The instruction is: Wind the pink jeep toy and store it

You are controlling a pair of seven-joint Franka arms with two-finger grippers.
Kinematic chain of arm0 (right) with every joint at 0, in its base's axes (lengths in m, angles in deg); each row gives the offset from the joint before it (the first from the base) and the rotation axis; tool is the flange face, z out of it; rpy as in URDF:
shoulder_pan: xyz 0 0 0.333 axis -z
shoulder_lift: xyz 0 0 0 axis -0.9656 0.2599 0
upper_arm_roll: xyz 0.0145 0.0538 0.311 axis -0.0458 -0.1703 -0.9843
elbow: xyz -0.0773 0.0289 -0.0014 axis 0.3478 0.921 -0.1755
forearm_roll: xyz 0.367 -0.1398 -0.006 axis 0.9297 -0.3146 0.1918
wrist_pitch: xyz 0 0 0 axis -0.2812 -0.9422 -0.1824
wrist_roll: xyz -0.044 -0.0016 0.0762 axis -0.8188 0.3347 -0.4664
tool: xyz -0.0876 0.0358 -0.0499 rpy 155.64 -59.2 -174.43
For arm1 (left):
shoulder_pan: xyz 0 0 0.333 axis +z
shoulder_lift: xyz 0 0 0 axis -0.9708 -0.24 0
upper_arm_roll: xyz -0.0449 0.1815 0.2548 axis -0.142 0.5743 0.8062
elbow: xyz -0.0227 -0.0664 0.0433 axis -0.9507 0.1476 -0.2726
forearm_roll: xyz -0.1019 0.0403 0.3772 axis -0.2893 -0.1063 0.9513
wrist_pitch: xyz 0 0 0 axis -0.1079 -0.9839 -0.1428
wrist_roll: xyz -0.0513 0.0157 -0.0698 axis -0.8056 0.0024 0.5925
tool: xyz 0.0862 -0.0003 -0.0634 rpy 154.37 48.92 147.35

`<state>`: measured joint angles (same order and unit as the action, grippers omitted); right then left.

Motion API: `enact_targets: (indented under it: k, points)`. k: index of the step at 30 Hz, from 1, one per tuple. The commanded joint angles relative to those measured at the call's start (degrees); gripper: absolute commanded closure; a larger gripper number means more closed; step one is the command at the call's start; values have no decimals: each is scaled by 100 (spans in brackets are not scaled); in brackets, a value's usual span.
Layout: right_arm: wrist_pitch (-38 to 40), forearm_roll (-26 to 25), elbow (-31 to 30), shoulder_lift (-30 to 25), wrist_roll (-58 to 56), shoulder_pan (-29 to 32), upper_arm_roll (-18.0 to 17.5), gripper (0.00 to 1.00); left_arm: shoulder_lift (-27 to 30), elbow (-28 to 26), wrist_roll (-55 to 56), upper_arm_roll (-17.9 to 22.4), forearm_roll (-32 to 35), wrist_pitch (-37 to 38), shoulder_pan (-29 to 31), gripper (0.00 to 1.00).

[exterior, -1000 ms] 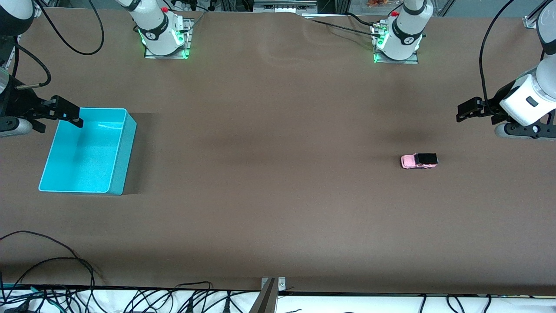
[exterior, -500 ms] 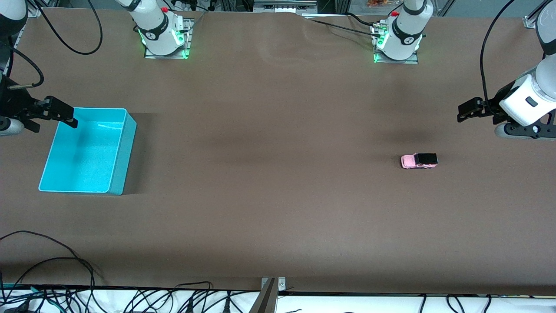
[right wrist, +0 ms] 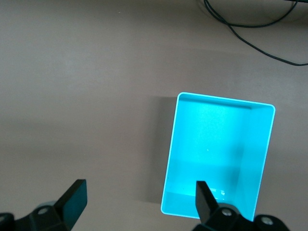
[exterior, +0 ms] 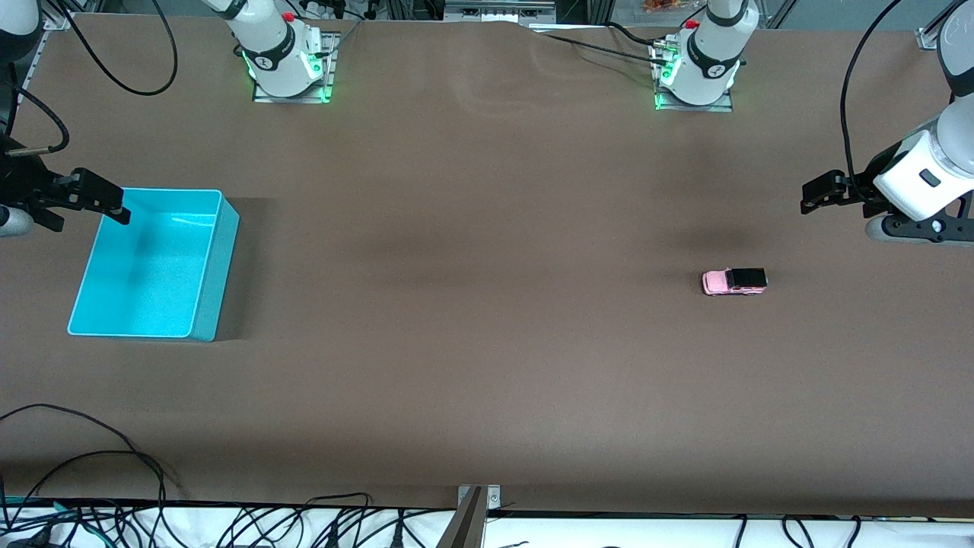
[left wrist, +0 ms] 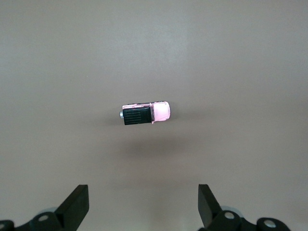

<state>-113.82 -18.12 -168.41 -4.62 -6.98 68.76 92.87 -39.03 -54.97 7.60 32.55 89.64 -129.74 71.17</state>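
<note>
Lower right of centre in the front view: pink jeep (exterior: 734,281) on its wheels on the bare table (exterior: 487,365), toward the left arm's end. At middle left: turquoise bin (exterior: 152,262), with nothing in it, well apart from the jeep. At the right edge, above the jeep: left gripper (exterior: 813,195), jaws wide, holding nothing. At the left edge, over the bin's upper corner: right gripper (exterior: 106,204), likewise spread, holding nothing.
</note>
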Motion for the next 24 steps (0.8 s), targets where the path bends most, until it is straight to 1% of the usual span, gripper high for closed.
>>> enact_targets:
  k: [1,13,24]
  points:
    - [33,-17,93,0,-69,-15,-6,0,-14,31,48,-19,146,-38,-24,0]
    - [33,-17,93,0,-77,-6,2,0,-14,225,57,-11,85,-38,11,0]
    - [24,-17,93,0,-69,-6,2,0,-23,233,48,-2,128,-29,38,0]
